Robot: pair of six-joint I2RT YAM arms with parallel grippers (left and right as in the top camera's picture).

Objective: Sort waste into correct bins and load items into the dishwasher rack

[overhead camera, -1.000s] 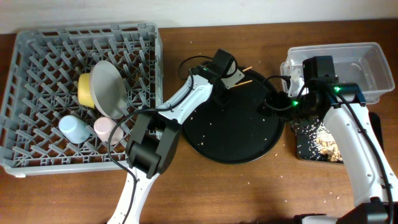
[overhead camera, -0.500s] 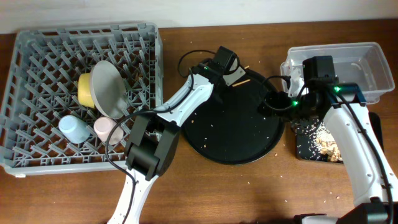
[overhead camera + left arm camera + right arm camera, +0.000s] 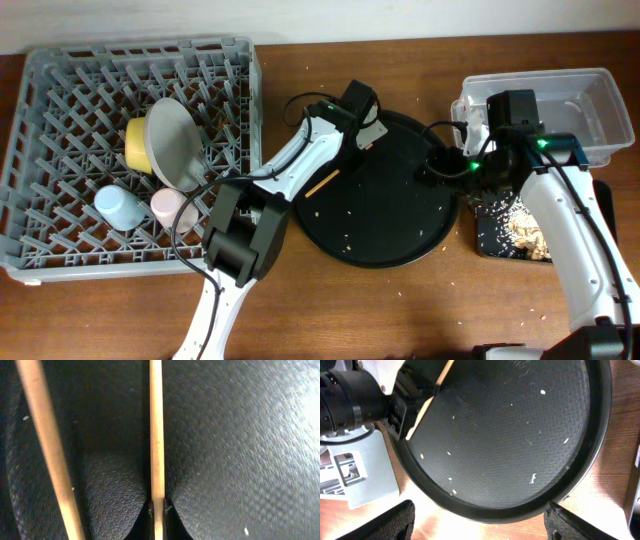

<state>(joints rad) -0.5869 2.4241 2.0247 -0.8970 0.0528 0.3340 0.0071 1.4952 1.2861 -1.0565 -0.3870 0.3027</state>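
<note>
**Overhead view.** We list the grey dishwasher rack (image 3: 60, 240) at the left of the wooden surface (image 3: 400, 310). It holds the yellow bowl (image 3: 135, 140), the pale grey plate (image 3: 175, 140), the blue cup (image 3: 118, 208) and the pink cup (image 3: 172, 207). At centre is the round black tray (image 3: 400, 230). The left pincer (image 3: 362, 135) is over the tray's upper left part. A length of wooden chopstick (image 3: 322, 183) shows beside its arm, long axis running lower left to upper right; we cannot tell which of the pair it is. The right pincer (image 3: 440, 165) is at the tray's right rim. Beyond it are the clear tub (image 3: 590, 110) and the shallow black tray (image 3: 485, 240), which holds rice grains (image 3: 522, 225).

**Left wrist view.** We record the left pincer (image 3: 157, 515) pressed onto one chopstick (image 3: 157, 435), which runs straight ahead from between the tips over the tray's texture. A second chopstick (image 3: 47, 445) lies to its left, slightly slanted and apart from the first.

**Right wrist view.** The right pincer (image 3: 482, 522) is spread wide with nothing between its fingers (image 3: 390, 520), above the tray's near rim. The left pincer (image 3: 415, 400) shows at upper left with a stick across it.

**Judgement.** The rack lies to the left of the pinched stick, and the left arm is much the nearer. We judge the carry to be its job, with the stick's length to be turned to sit among the pegs and the second chopstick yet to collect
</note>
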